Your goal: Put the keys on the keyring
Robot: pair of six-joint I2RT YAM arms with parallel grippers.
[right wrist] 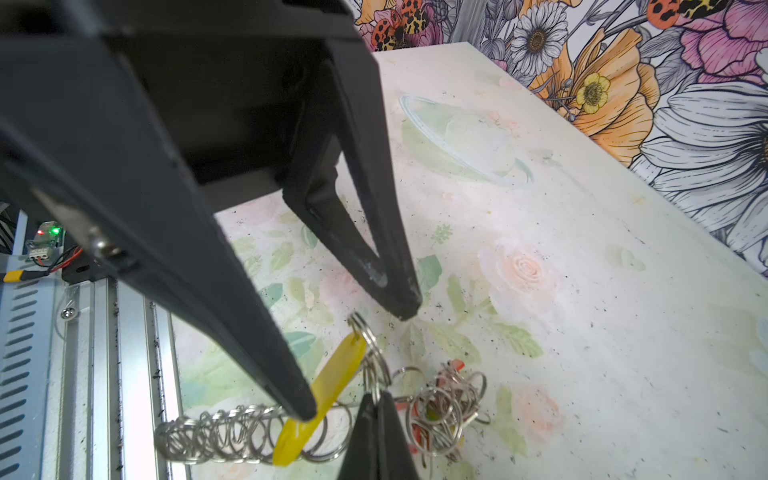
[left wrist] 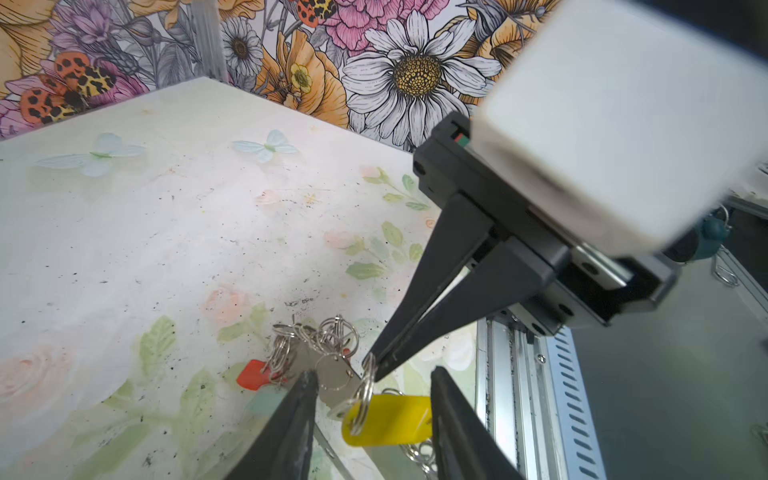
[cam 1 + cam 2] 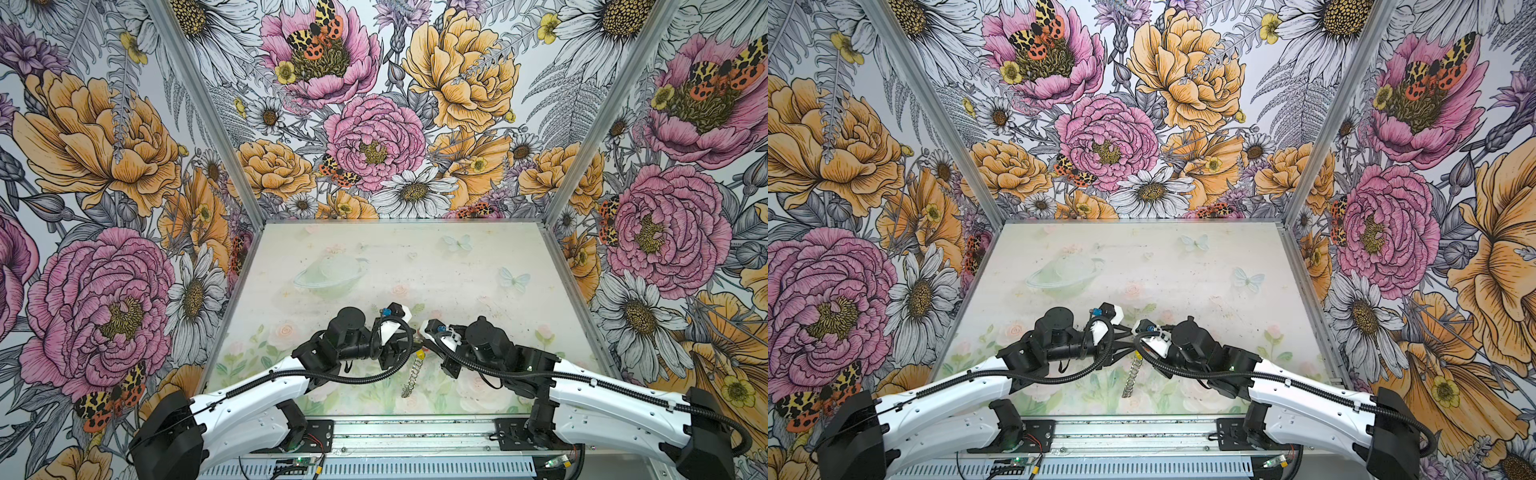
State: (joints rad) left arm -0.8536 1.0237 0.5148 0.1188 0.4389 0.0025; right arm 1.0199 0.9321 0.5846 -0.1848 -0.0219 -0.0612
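Pinching the yellow-tagged key [image 2: 386, 419] by its split ring [image 2: 365, 386], right pincer [image 2: 376, 365] is clamped; left pincer [image 1: 357, 365] gapes around the tag [image 1: 328, 386], empty. Keyring [image 1: 216, 436] hangs above counter's [image 2: 166, 228] front middle; threading looks unfinished.

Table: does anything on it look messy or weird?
Yes. The table is sprinkled with little black specks, like dirt. The small rings beside the red tag also hang above it in a tangled bunch instead of neatly.
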